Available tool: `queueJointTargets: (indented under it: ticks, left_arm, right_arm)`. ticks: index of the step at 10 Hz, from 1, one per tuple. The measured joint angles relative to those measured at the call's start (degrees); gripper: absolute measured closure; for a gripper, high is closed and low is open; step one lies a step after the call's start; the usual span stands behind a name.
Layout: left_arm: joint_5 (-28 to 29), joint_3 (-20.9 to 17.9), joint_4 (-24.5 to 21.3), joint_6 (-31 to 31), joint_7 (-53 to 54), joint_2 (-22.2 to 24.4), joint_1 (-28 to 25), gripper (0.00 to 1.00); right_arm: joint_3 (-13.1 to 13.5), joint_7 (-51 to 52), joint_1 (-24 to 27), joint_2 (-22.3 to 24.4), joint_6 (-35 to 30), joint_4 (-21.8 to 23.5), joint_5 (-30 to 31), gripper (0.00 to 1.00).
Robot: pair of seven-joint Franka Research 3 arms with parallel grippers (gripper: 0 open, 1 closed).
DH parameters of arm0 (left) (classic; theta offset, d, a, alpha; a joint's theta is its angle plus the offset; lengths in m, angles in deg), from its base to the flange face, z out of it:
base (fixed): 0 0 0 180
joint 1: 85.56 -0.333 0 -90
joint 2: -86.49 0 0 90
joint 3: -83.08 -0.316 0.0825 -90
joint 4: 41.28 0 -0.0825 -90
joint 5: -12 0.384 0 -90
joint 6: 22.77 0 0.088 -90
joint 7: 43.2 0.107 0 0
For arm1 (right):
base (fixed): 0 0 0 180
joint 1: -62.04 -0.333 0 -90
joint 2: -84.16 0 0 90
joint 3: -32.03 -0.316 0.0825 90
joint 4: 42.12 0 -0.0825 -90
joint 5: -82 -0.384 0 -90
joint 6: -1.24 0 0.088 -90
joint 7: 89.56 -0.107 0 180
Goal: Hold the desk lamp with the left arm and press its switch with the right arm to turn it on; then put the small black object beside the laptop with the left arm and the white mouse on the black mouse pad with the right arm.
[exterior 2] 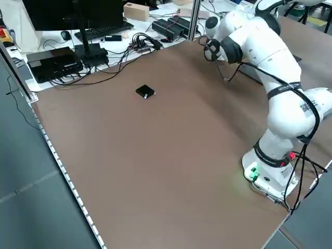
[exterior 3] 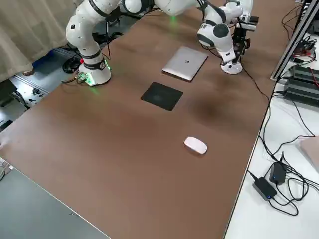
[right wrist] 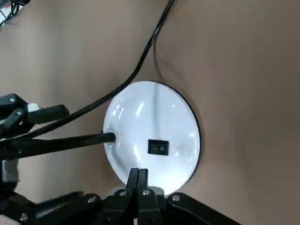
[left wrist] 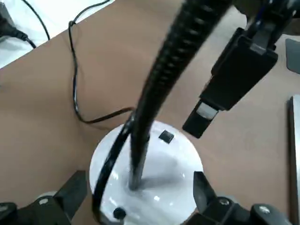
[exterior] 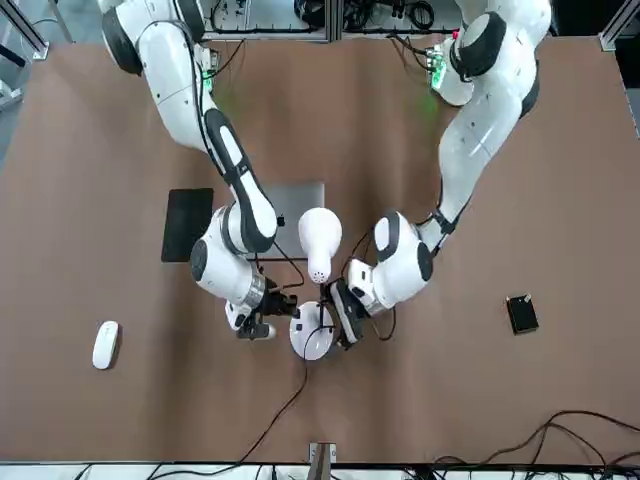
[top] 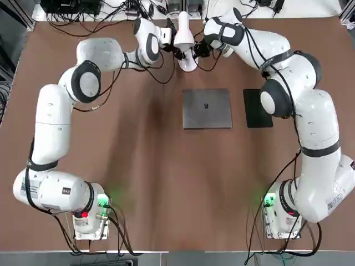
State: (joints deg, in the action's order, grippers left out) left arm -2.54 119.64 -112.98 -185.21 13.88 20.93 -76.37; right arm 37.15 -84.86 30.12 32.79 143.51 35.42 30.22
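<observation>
With the lamp (right wrist: 152, 136) base straddled by the released left pincer (left wrist: 136, 197) well in from the counter's edges, the clenched right pincer (right wrist: 137, 180) should be lowered squarely onto the switch (right wrist: 158, 147).

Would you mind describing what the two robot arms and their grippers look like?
Both arms are glossy white, rounded segments with grey-and-black disc caps at the joints and dark bands. Black cables run along them, and green lights glow at the bases. The left gripper and the right gripper are black, with slim black fingers.
</observation>
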Motion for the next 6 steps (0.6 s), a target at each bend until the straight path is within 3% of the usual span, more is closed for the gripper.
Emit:
queueJointTargets:
  ticks: [4,6]
  left_arm:
    - [0.0,0.1,2.5,-2.8,3.1,-3.1,0.5,0.03]
    - [0.0,0.4,2.8,-3.5,3.5,-3.6,0.6,0.12]
  right_arm:
    - [0.2,0.0,0.5,-0.8,-0.2,-2.1,0.0,0.99]
    - [0.2,0.0,0.7,-1.1,-0.2,-3.1,0.0,0.99]
